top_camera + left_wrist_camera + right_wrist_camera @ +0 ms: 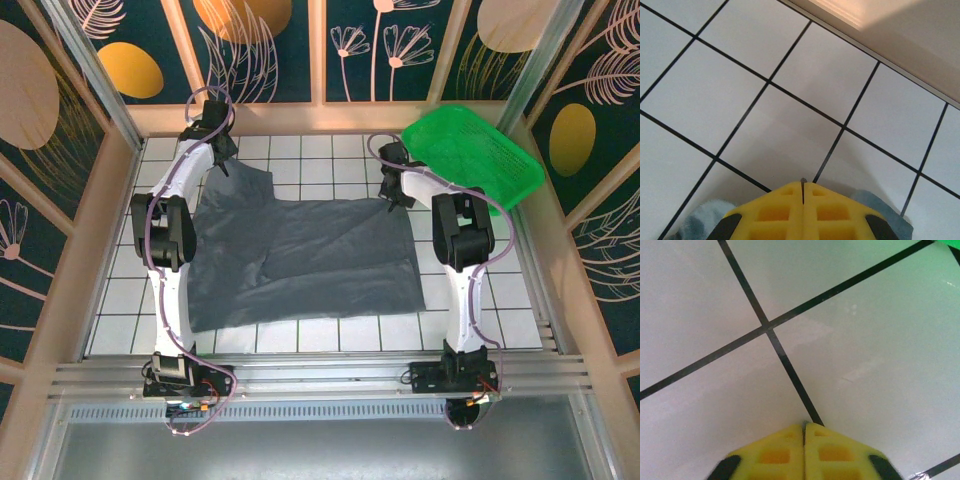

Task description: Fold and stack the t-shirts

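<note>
Left hand (803, 186) is fully closed, its yellow fingers (775, 212) pressed together along a thin seam. Blue-grey cloth bulges out from under them on both sides, so it has a pinch of the t-shirt (300, 262). Seen from overhead, this hand sits at the shirt's far left corner, near the back wall of the white tiled counter (115, 300). Right hand (804, 429) is likewise shut tight, its yellow pads meeting along a thin line. Its wrist view shows bare tile and black grout lines ahead of the tips, with a sliver of green at the upper right corner. Whether any cloth is caught between the pads cannot be told. Overhead, that hand is at the shirt's far right corner, just beside the green mesh basket (480, 160), which sits at the far right corner of the counter. The dark slate t-shirt lies spread across the middle of the counter between the two arms, a diagonal crease running through its left half.
</note>
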You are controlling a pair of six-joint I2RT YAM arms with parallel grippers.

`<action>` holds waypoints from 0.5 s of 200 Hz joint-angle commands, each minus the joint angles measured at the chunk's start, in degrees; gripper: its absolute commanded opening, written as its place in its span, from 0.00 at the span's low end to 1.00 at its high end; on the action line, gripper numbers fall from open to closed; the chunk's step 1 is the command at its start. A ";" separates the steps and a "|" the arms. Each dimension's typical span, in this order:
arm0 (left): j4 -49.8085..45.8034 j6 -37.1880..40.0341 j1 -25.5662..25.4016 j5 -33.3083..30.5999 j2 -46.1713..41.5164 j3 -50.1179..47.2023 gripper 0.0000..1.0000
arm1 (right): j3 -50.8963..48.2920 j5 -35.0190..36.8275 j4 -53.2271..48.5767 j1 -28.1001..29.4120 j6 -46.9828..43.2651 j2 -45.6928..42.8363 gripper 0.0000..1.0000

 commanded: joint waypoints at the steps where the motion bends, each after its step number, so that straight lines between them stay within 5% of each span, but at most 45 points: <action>1: 2.11 1.38 0.39 4.04 -3.45 -1.48 0.00 | -2.43 -0.86 0.42 0.22 -2.02 -2.75 0.00; 100: 12.37 -4.31 0.30 11.21 -31.80 -35.01 0.00 | -12.59 -8.47 6.39 0.24 -5.82 -16.95 0.00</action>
